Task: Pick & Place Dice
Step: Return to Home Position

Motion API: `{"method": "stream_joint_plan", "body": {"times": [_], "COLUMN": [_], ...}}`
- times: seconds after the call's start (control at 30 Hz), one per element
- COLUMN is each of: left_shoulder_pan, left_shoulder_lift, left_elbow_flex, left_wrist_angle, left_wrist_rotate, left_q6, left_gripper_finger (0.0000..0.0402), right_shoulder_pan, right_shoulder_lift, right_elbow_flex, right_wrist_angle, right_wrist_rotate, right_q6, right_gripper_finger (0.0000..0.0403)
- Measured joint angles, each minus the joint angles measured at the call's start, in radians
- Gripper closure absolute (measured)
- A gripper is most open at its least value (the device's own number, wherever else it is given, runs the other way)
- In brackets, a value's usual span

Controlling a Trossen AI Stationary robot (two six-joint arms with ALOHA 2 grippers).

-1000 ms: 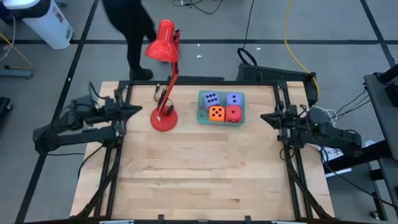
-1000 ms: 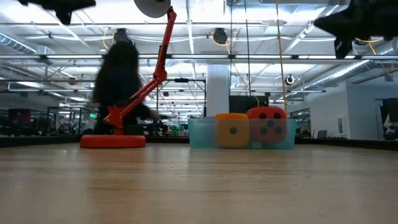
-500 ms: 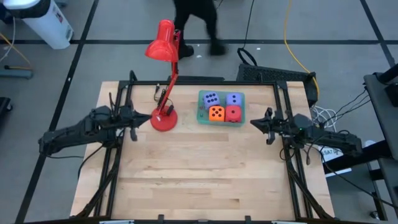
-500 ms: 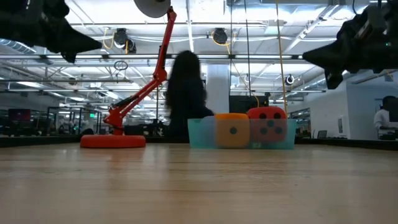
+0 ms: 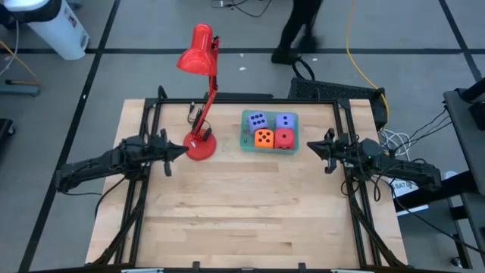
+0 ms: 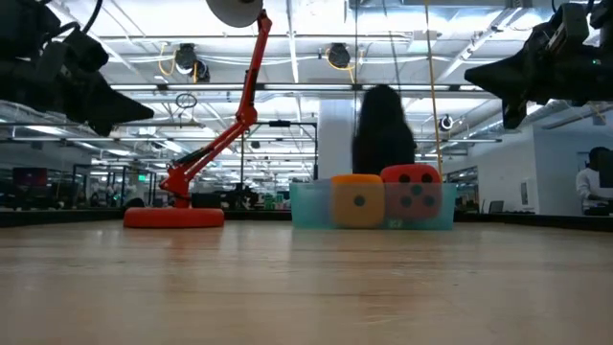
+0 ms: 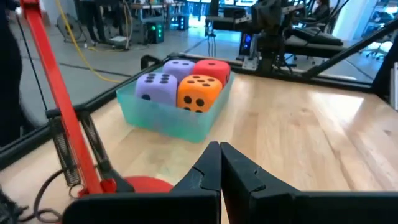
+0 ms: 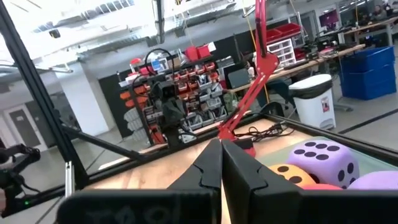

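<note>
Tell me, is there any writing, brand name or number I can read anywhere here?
None can be read.
The soft cube dice in the translucent green bin carry only dark pips.
The white waste bin in the background bears a small label, too blurred to read.

robotics lab or workshop, exposed ceiling pipes (image 6: 287,88), shelves of parts bins (image 8: 189,84), yellow cable (image 5: 349,39) on taped floor (image 5: 45,83)

Left gripper (image 5: 180,150) is farther in over the table than a second ago, tip now just beside the lamp base (image 5: 200,145), and it hangs lower. Right gripper (image 5: 312,147) is lower too, slightly farther in. Person (image 5: 301,30) beyond the table is now at the right, no longer left of the lamp.
</note>
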Motion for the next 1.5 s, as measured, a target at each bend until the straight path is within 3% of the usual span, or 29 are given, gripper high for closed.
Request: {"method": "stream_joint_plan", "body": {"times": [0.37,0.73,1.5], "left_shoulder_pan": [0.000,0.000,0.000], "left_shoulder_lift": [0.011,0.012,0.012], "left_elbow_flex": [-0.008,-0.008,-0.008], "left_wrist_angle": [0.028,0.028,0.027], "left_wrist_rotate": [0.010,0.010,0.010], "left_q6": [0.040,0.042,0.040], "left_gripper_finger": [0.0386,0.0397,0.0376], "right_shoulder_pan": [0.000,0.000,0.000], "right_shoulder_lift": [0.001,0.001,0.001], "right_elbow_flex": [-0.002,-0.002,-0.003], "right_wrist_angle": [-0.002,-0.002,-0.002], "right_wrist_rotate": [-0.003,-0.004,-0.004], "right_q6": [-0.101,-0.101,-0.101], "right_gripper_finger": [0.0403,0.0403,0.0403]}}
